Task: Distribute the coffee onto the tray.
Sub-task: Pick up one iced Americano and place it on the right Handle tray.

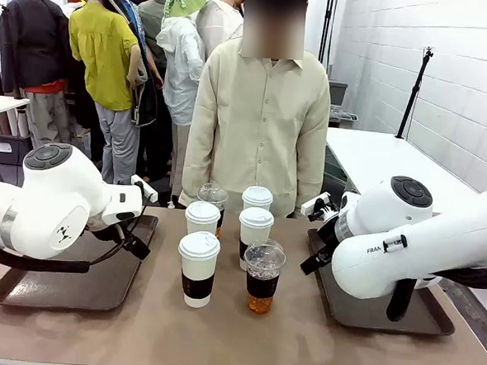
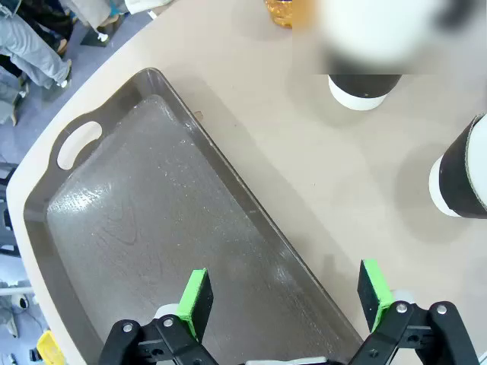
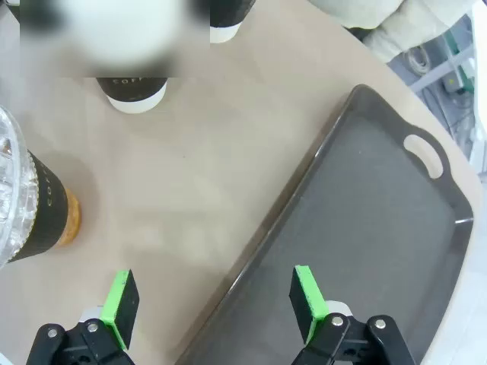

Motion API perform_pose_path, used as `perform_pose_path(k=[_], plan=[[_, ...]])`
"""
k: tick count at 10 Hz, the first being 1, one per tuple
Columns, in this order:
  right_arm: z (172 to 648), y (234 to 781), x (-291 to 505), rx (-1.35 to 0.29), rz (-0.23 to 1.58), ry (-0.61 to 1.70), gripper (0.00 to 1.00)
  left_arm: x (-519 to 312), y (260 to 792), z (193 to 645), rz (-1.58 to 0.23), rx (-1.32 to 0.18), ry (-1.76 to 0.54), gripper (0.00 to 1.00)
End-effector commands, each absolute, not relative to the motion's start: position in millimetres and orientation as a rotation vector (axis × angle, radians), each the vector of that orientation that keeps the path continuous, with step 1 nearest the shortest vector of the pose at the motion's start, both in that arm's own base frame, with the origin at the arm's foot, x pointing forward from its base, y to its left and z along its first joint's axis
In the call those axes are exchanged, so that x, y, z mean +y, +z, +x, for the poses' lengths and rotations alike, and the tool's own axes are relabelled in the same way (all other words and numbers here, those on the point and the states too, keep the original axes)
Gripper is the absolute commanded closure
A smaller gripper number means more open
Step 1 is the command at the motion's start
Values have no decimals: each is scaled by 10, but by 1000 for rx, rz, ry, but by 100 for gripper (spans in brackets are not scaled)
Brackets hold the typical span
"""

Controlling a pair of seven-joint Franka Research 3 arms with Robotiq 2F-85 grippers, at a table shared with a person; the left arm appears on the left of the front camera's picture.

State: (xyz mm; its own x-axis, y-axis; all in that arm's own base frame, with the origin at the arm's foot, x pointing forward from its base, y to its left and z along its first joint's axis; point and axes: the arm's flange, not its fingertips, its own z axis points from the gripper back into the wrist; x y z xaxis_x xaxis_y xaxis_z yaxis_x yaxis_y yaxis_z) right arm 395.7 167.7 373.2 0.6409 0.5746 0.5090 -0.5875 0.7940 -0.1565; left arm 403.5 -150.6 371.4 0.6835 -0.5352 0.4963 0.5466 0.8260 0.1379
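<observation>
While I watch from the front view, the coffee stands bunched at the middle of the beige table (image 1: 234,339): four white lidded paper cups (image 1: 198,267) and two clear plastic dome-lidded cups of amber drink (image 1: 263,275), all with black sleeves. A dark brown plastic left tray (image 1: 21,300) and a matching right tray (image 1: 437,328) lie bare at either side, so I judge nothing is distributed yet and all six cups are left to move. A person in a beige shirt (image 1: 260,117) stands at the far side. The letters "FRAN" show on the right arm (image 1: 374,249). In the left wrist view, the left gripper (image 2: 285,295) hangs with its green pads wide apart, holding nothing, over the left tray's inner rim; cup bases stand well apart beyond it. In the right wrist view, the right gripper (image 3: 214,298) is likewise spread and empty above the right tray's inner rim, and the nearest amber cup's sleeve reads "COF".
</observation>
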Motion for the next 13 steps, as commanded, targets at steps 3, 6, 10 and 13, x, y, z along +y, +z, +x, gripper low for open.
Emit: perform_pose_path(k=[3,6,10,13], plan=[[3957,3732,1677,-572,24,662,0,-1506,3715,4034,-22,-550,-607,0],[3957,3732,1677,-572,24,662,0,-1506,3715,4034,-22,-550,-607,0],[3957,3732,1677,-572,24,662,0,-1506,3715,4034,-22,-550,-607,0],[3935,3985,1659,-596,56,653,0,-1550,3939,3998,-24,-566,-612,0]])
